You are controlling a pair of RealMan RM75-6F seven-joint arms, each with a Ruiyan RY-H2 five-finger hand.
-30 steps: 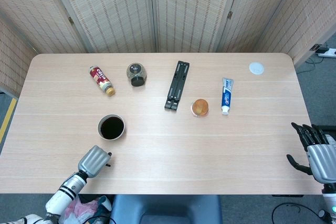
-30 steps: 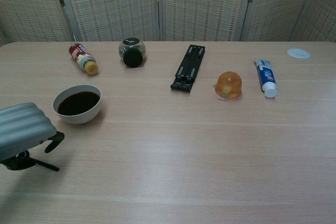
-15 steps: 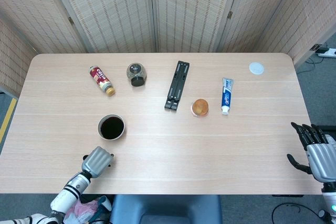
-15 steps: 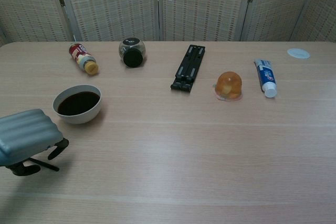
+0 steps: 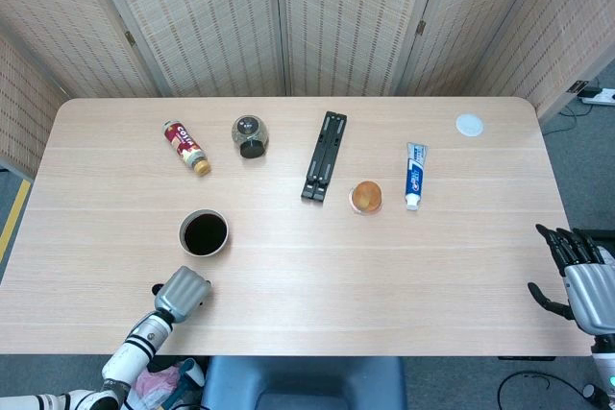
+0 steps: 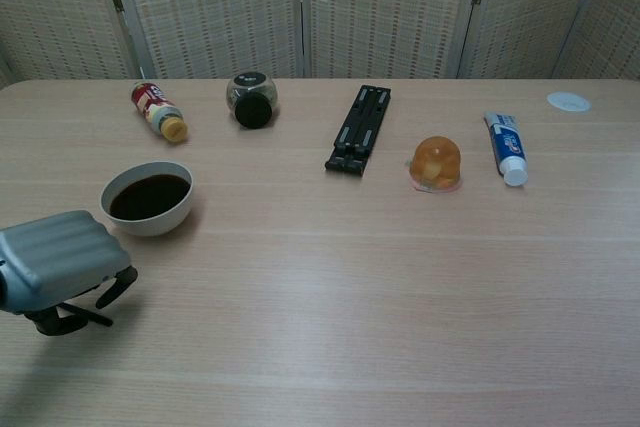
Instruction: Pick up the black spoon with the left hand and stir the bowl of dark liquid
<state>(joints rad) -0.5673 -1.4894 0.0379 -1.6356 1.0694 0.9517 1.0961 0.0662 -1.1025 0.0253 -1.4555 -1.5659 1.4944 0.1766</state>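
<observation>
left hand (image 6: 58,262) covers black spoon (image 6: 92,316) | grip unclear | right hand (image 5: 584,280) cropped at edge

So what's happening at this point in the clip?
The left robot hand is down on the table near its front edge, fingers curled over the black spoon, just in front of the bowl of dark liquid. Whether it actually grips the spoon is unclear. No stirring yet. The right robot hand hangs open off the table's right side.
</observation>
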